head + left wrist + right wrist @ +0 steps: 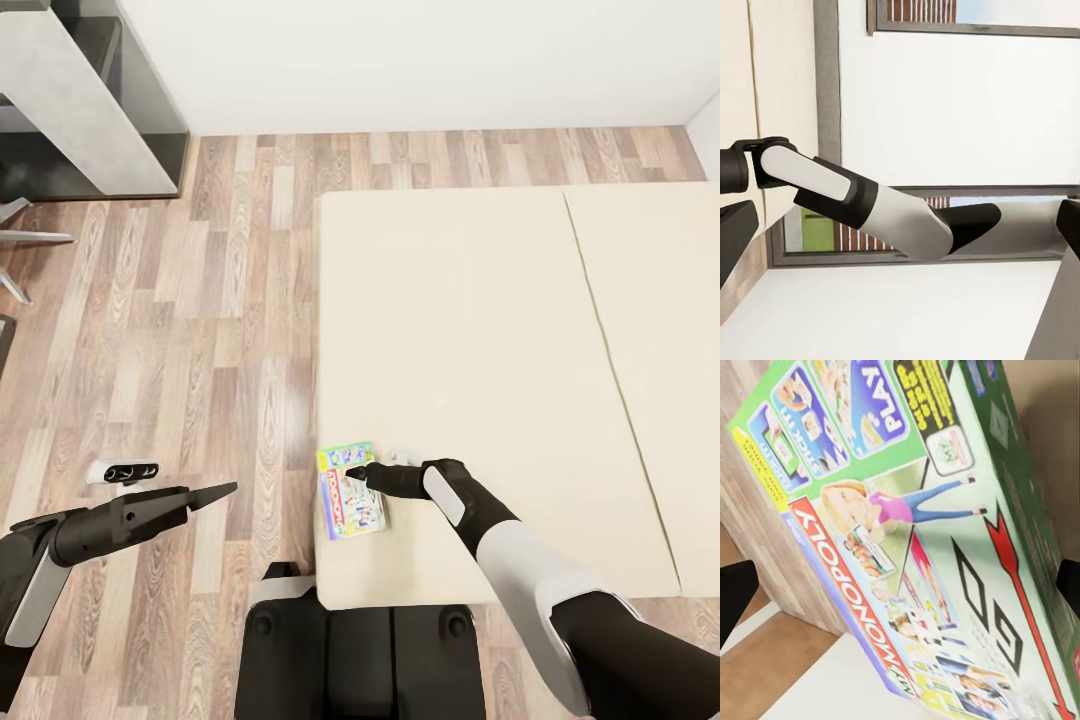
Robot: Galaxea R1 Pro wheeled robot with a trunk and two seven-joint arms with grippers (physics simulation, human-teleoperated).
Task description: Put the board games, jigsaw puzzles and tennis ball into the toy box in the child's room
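A wide bed (480, 330) is seen at the right, and one board game (350, 492) lies flat on its near left corner, not yet lifted. The right gripper (352, 470) is placed just over the game with its fingers spread apart and nothing held. The left gripper (215, 492) is held over the floor (200, 330) with nothing between its fingers, which are spread open, so most of the task is judged to be left.

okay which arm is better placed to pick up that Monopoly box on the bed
Right. The right gripper is already at the Monopoly box near the bed corner, the box close before its camera. The left gripper hangs over the floor, beside the bed.
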